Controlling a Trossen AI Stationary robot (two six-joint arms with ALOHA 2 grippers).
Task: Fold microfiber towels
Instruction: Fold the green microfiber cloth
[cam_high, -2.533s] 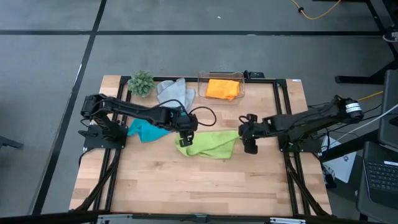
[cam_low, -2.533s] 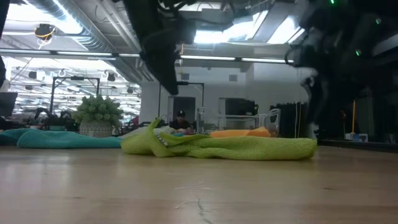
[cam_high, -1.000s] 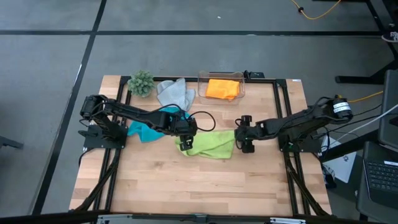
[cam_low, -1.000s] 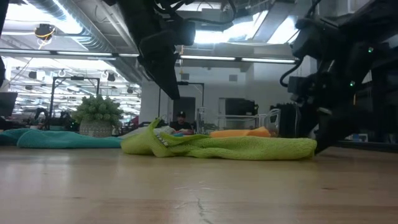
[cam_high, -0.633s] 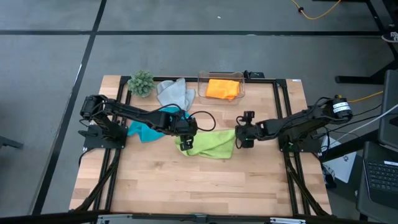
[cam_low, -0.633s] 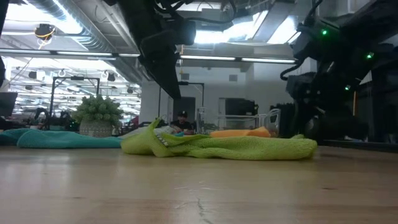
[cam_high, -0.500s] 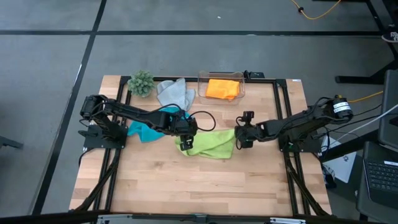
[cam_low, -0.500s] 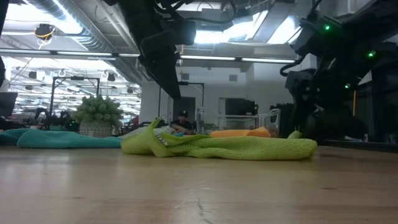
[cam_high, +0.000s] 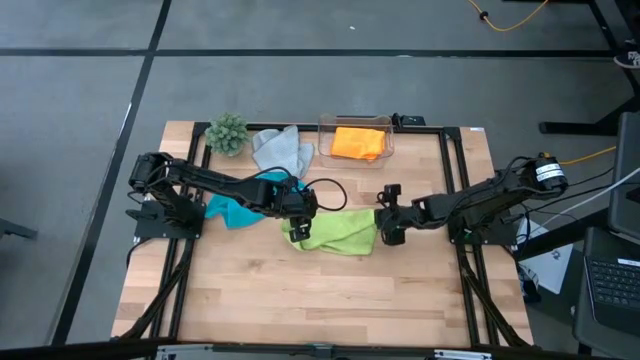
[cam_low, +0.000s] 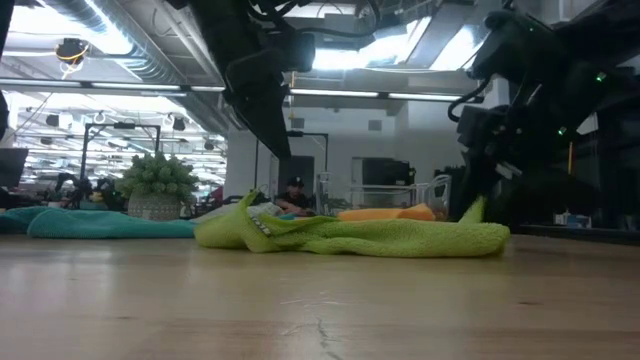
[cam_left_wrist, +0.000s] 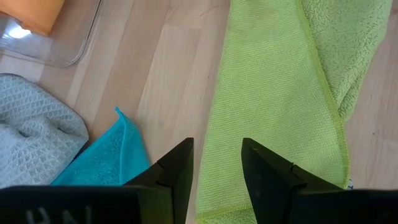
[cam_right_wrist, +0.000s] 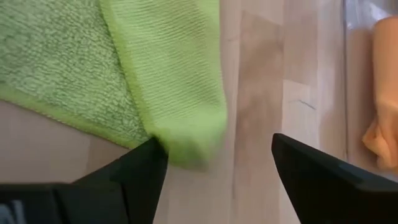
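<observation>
The right gripper (cam_right_wrist: 214, 163), fingers wide, straddles the green towel's (cam_high: 335, 232) corner. The left gripper (cam_left_wrist: 216, 165), narrowly parted, hovers over its other end, blue towel (cam_high: 235, 209) beside it.

Lime green towel (cam_high: 335, 231) lies crumpled mid-bench. Turquoise towel (cam_high: 232, 208) lies bunched at its nine o'clock, grey towel (cam_high: 279, 150) rumpled at eleven, orange towel (cam_high: 358, 142) folded at twelve.

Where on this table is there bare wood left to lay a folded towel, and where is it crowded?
Free: the near half of the table, in front of the lime green towel, and the strip right of the clear box. Crowded: the far edge, with plant, grey towel, turquoise towel and both arms at mid-table.
</observation>
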